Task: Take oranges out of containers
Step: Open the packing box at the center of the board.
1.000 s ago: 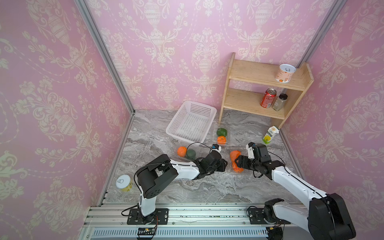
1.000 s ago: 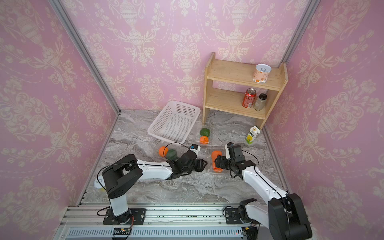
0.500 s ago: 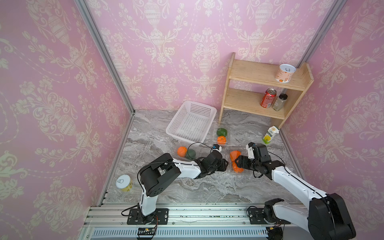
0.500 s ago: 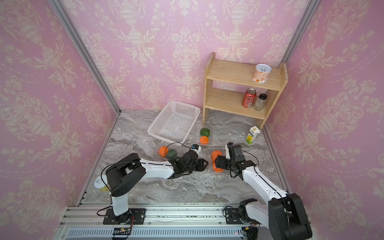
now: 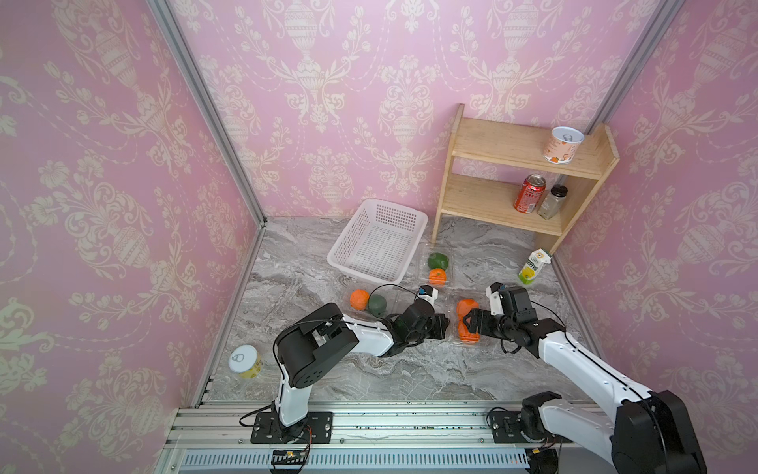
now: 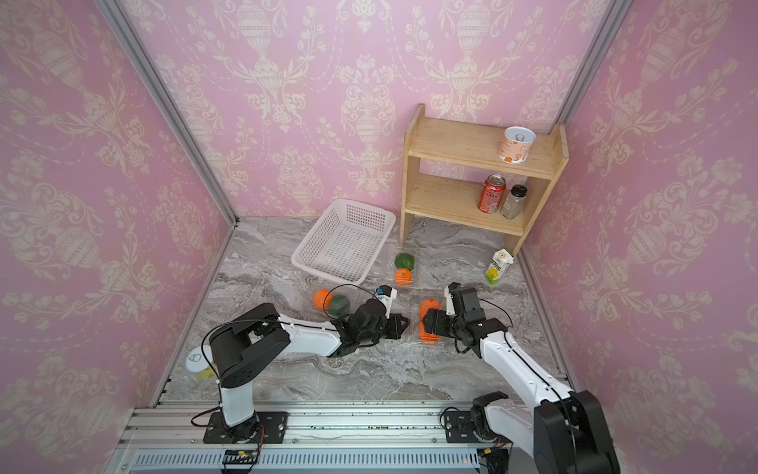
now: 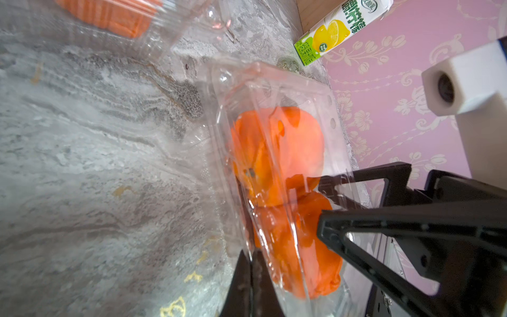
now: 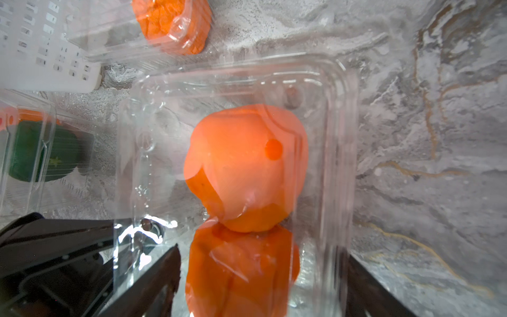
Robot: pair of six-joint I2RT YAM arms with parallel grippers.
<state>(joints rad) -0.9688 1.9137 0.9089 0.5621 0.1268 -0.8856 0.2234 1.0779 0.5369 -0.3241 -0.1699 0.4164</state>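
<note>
**Nearest the rail:** a yellow can [image 5: 245, 361] stands by the left wall, well apart from the rest; its label is too small to read.

**Centre:** the left gripper [image 7: 250, 255], jaws closed, pinches the rim of a clear container [image 8: 337, 109]. Inside lie two oranges, touching end to end. The right gripper [image 8: 263, 251], jaws spread wide, straddles the nearer orange [image 8: 241, 274] with one finger on each side; whether they touch it cannot be told. The farther orange [image 8: 244, 162] lies just beyond the fingertips.

**To the left:** a second container [image 8: 52, 109] holds a third orange [image 5: 359, 298] beside a dark green fruit [image 5: 377, 305].

**Farther back:** a third container [image 5: 422, 250] holds a fourth orange [image 5: 437, 276] and a green fruit [image 5: 438, 260], just beside a white basket [image 5: 356, 230].

**By the right wall:** a carton [image 7: 340, 27] shows a lemon picture and green characters.

**Rearmost:** a wooden shelf [image 5: 484, 201] carries a red can [image 5: 530, 193], a dark-lidded jar [image 5: 551, 201] and a pale can [image 5: 562, 144], with no writing that can be read.
</note>
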